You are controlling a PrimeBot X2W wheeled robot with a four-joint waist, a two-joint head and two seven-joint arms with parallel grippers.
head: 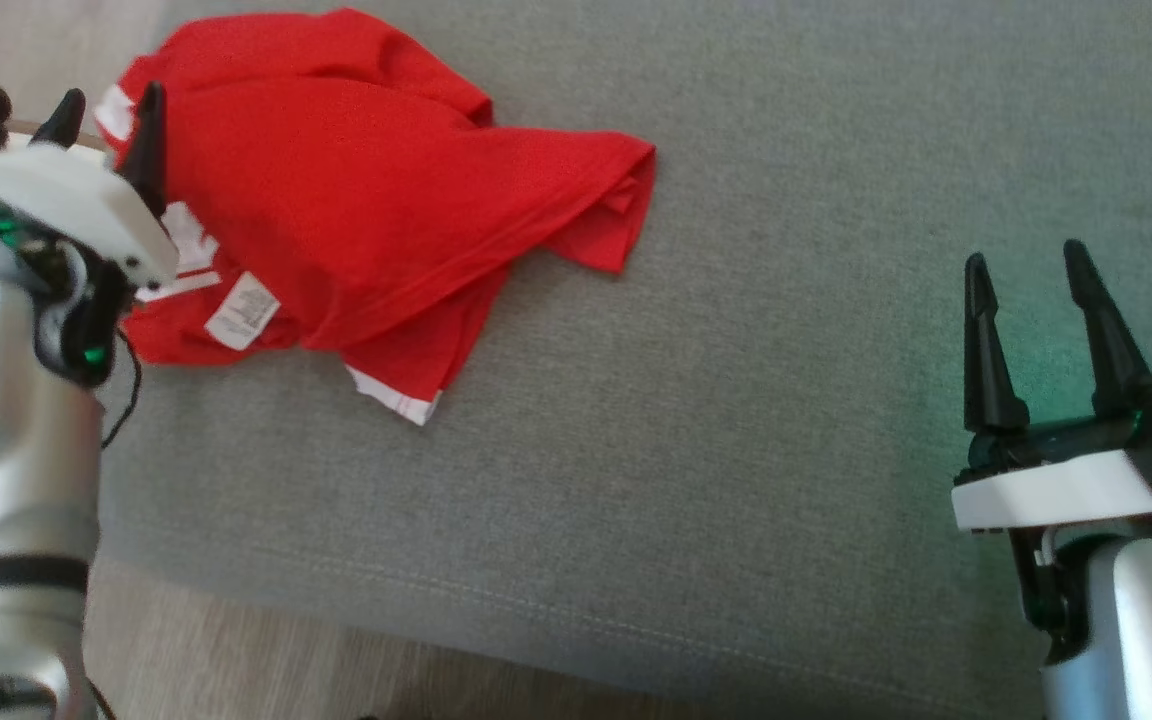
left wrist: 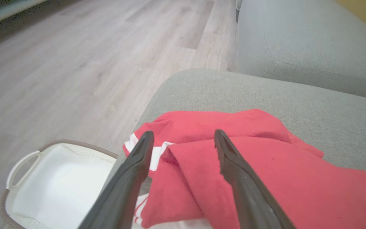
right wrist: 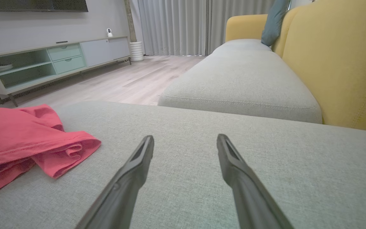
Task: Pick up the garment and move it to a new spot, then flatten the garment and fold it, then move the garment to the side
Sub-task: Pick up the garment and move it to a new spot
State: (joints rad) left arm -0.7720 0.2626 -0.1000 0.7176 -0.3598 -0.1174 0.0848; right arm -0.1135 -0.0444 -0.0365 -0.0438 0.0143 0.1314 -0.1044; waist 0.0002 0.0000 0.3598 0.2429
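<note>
One grey cushion (head: 736, 400) carries everything, and most of it is bare. Across its far left lies the garment (head: 366, 200), red with white trim, crumpled into overlapping layers, its left side reaching the cushion's left edge. On the floor (left wrist: 75, 63) just beside that edge sits a white basket (left wrist: 75, 142).

Over the garment's left side hangs the left pincer (head: 111, 95), released, with nothing between its fingers. In its wrist view the two fingers straddle a raised fold (left wrist: 186, 148), though I cannot tell whether the tips touch the cloth. At the near right, well apart from the garment, the right pincer (head: 1026, 255) is likewise spread and empty over bare cushion.

By my reading the garment is light, thin and limp. It should sag from any single hold, trail behind it and drag a little on the woven cushion rather than slide. It looks neither fragile nor slippery. The risk is pinching one layer and leaving the rest behind, or bunching several together.

For the first move, that raised fold looks like the easiest bite, since it stands proud of the cushion. For flattening, edges serve better. The doubled corner (head: 626, 190) at the right and the white-trimmed hem (head: 391, 395) at the near side both lie free and reachable. The small white label (head: 241, 312) shows that the inside faces up there.
</note>
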